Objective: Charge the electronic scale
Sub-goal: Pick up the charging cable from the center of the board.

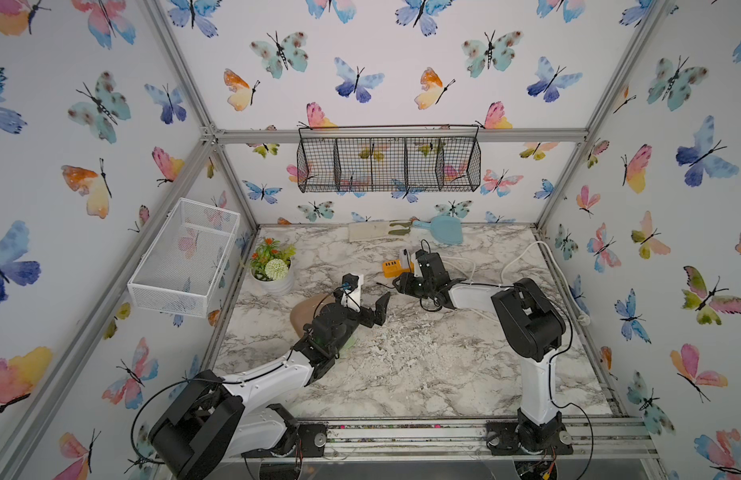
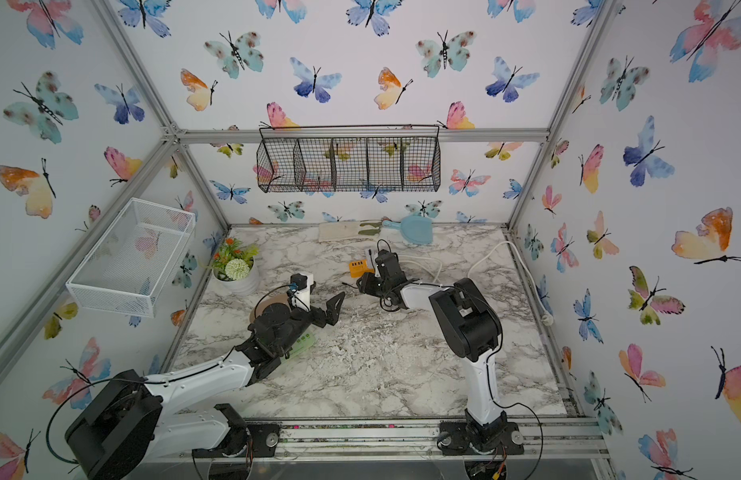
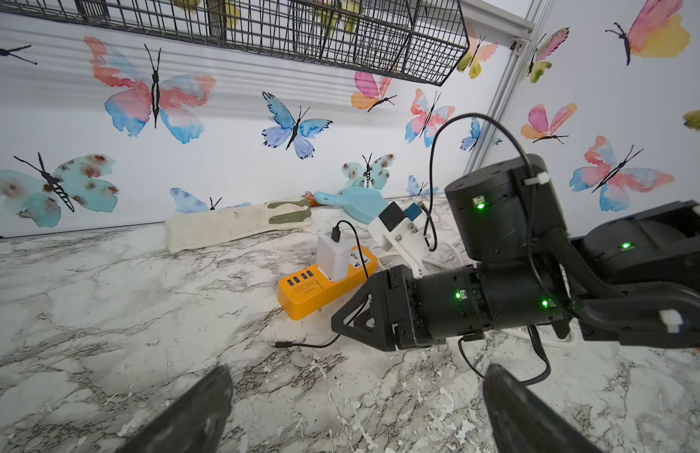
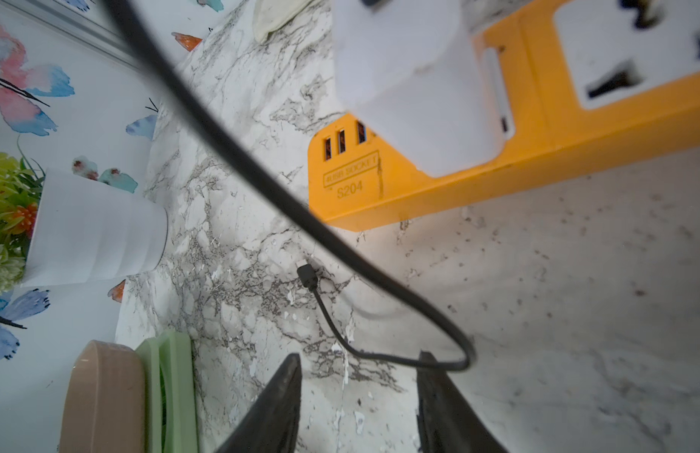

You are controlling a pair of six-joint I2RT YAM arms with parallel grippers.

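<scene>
In both top views the electronic scale [image 1: 303,311] lies on the left side of the marble table [image 1: 422,365], nearer than the white flower pot [image 1: 277,283]. The left arm covers most of it (only a piece of the tan platter and a little green edge show). The left gripper [image 1: 377,311] stands just right of the scale. The right gripper [image 1: 398,286] is low over the table, just beside the orange power strip [image 1: 390,268].

In the left wrist view the left gripper [image 3: 356,412] has its jaws wide, with only bare marble between them. Past it the right gripper [image 3: 340,321] points left. A black cable [image 3: 313,346] runs into its jaws, and the plug end lies free on the table. A white charger [image 3: 332,259] sits in the strip.

In the right wrist view the right gripper [image 4: 360,404] has its jaws about half apart. The cable crosses the gap at their tips and is not pinched. The scale [image 4: 171,392] lies apart from the plug, near the pot.
</scene>
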